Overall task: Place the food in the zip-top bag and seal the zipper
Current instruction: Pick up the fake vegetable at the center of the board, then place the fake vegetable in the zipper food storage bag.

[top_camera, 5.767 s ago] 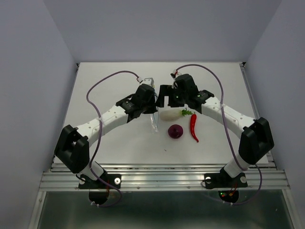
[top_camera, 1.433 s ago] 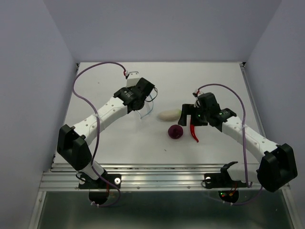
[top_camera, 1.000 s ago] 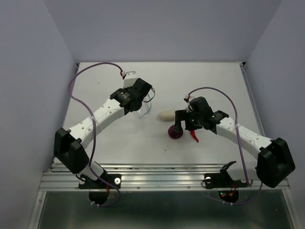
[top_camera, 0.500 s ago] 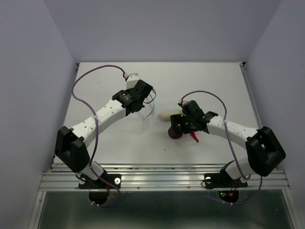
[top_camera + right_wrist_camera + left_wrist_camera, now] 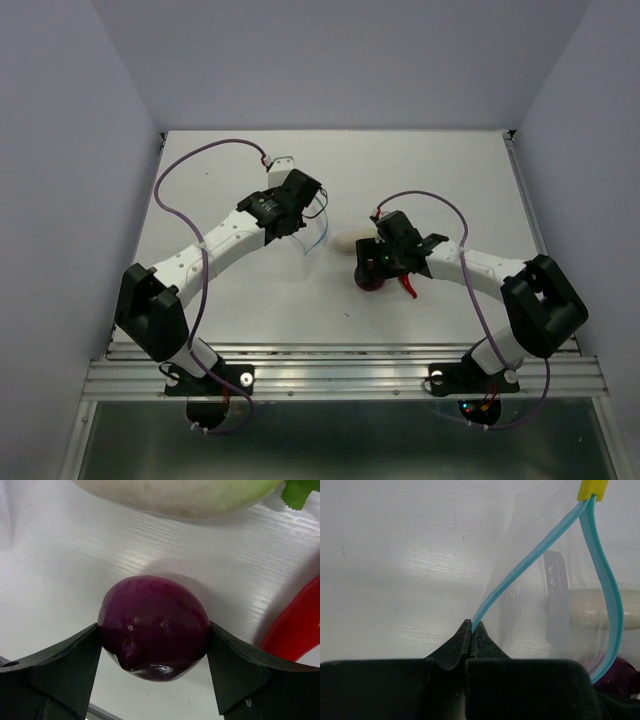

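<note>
My left gripper (image 5: 302, 212) is shut on the blue zipper (image 5: 530, 560) of the clear zip-top bag (image 5: 316, 228) and holds it above the table, its mouth spread open. A yellow slider (image 5: 592, 489) sits at the zipper's far end. My right gripper (image 5: 372, 272) is low over the purple onion (image 5: 154, 625), and its fingers (image 5: 65, 660) press on both of the onion's sides. The white radish (image 5: 346, 242) lies just beyond the onion, and its green leaves (image 5: 301, 491) show at the top right of the right wrist view. The red chili (image 5: 408, 286) lies to the right of the onion.
The white table (image 5: 240, 300) ends in a metal rail (image 5: 340, 372) at the near edge. Grey walls stand on the left, right and back. Purple cables loop over both arms.
My right gripper has moved left from beside the chili and come down around the onion. My left gripper has kept hold of the bag and moved to the left.
</note>
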Tool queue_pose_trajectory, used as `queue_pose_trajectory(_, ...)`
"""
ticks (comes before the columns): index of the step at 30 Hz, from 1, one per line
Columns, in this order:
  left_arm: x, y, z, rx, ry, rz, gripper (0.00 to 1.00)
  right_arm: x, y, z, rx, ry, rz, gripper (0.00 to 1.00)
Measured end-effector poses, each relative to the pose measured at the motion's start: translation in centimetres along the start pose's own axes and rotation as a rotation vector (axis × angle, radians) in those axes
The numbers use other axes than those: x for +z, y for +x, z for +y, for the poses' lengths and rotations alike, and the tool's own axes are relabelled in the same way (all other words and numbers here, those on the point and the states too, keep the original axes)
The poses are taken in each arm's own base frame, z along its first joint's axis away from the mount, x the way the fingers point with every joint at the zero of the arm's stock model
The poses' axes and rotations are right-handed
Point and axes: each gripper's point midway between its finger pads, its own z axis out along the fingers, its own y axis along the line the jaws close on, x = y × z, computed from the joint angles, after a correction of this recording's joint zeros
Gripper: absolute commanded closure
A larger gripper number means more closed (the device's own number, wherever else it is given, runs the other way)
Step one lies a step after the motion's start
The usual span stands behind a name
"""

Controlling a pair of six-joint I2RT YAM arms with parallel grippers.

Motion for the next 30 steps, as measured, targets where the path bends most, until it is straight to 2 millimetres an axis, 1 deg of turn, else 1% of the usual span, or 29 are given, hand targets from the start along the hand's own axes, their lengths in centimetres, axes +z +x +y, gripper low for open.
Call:
queue_pose_trajectory(4,0.0,0.0,-0.2,0.004,0.013,0.003,1.00,-0.1,0.0,0.3,0.006,-0.012,-0.002,0.50)
queue_pose_trajectory(6,0.0,0.0,-0.3,0.005,0.018,0.002,1.00,-0.6,-0.2,0.7,0.006,-0.024,-0.009,0.50)
queue_pose_trajectory(8,0.1,0.0,-0.6,0.005,0.028,0.002,1.00,-1.4,-0.9,1.3,0.002,-0.045,-0.028,0.50)
queue_pose_trajectory(9,0.1,-0.1,-0.7,0.004,0.031,0.001,1.00,-2.2,-1.6,1.8,-0.001,-0.062,-0.053,0.50)
queue_pose_trajectory(11,0.2,-0.1,-0.9,0.005,0.037,0.002,1.00,-4.2,-3.9,3.2,-0.010,-0.106,-0.124,0.50)
queue_pose_trajectory(12,0.3,0.0,-1.0,0.005,0.040,0.002,1.00,-5.5,-5.5,4.2,-0.017,-0.137,-0.175,0.51)
queue_pose_trajectory(14,0.7,0.2,-1.2,0.011,0.042,0.008,1.00,-7.4,-7.6,5.5,-0.026,-0.180,-0.244,0.51)
queue_pose_trajectory(15,0.8,0.3,-1.4,0.014,0.044,0.013,1.00,-8.9,-9.4,6.8,-0.036,-0.220,-0.305,0.51)
queue_pose_trajectory(18,1.3,0.8,-1.6,0.025,0.044,0.028,1.00,-11.2,-12.4,9.0,-0.057,-0.296,-0.391,0.48)
queue_pose_trajectory(20,1.4,1.0,-1.7,0.030,0.046,0.036,1.00,-11.8,-13.8,10.2,-0.071,-0.339,-0.415,0.48)
queue_pose_trajectory(22,1.4,1.1,-1.8,0.032,0.053,0.041,1.00,-11.9,-15.2,11.5,-0.088,-0.383,-0.428,0.48)
queue_pose_trajectory(24,1.4,1.0,-2.0,0.029,0.063,0.041,1.00,-11.3,-15.8,12.2,-0.097,-0.403,-0.417,0.48)
queue_pose_trajectory(30,1.4,0.9,-2.9,0.016,0.100,0.037,1.00,-8.8,-16.3,13.1,-0.107,-0.431,-0.361,0.47)
